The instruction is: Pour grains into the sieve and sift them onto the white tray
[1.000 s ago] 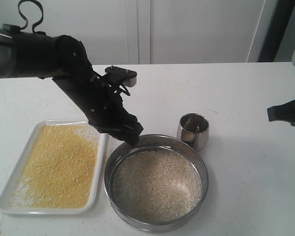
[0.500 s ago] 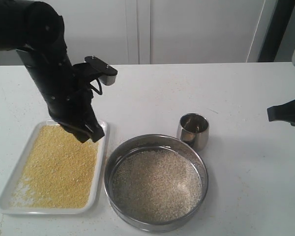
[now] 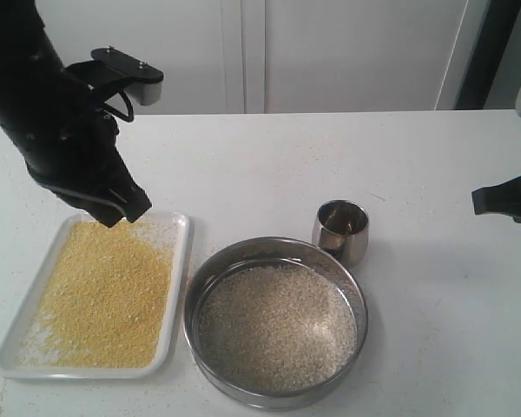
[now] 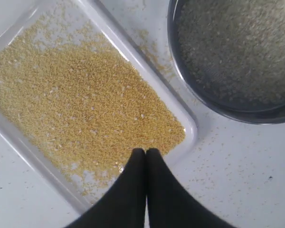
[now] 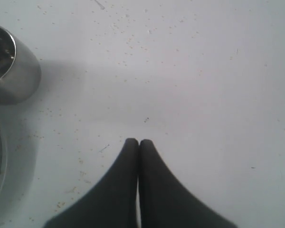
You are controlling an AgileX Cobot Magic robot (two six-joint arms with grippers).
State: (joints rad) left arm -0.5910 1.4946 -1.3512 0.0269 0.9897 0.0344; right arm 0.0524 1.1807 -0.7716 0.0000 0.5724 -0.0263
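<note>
Two grippers, each with fingers pressed together, nothing held. Left gripper (image 4: 146, 151) hangs over far end of white tray (image 3: 181, 269). Right gripper (image 5: 138, 141) hangs over bare worktop (image 3: 434, 330), well apart from tray. Golden grains (image 3: 104, 291) spread across tray. Sieve (image 3: 278, 398) sits just beside tray on worktop, pale grains (image 3: 278, 326) covering mesh. Steel cup (image 3: 343, 230) upright just behind sieve.

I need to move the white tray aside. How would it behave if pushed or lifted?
The white tray looks rigid and flat, so it would probably slide without tipping. Its rim is low, so the yellow grains spread on it would likely spill if it tilts.
</note>
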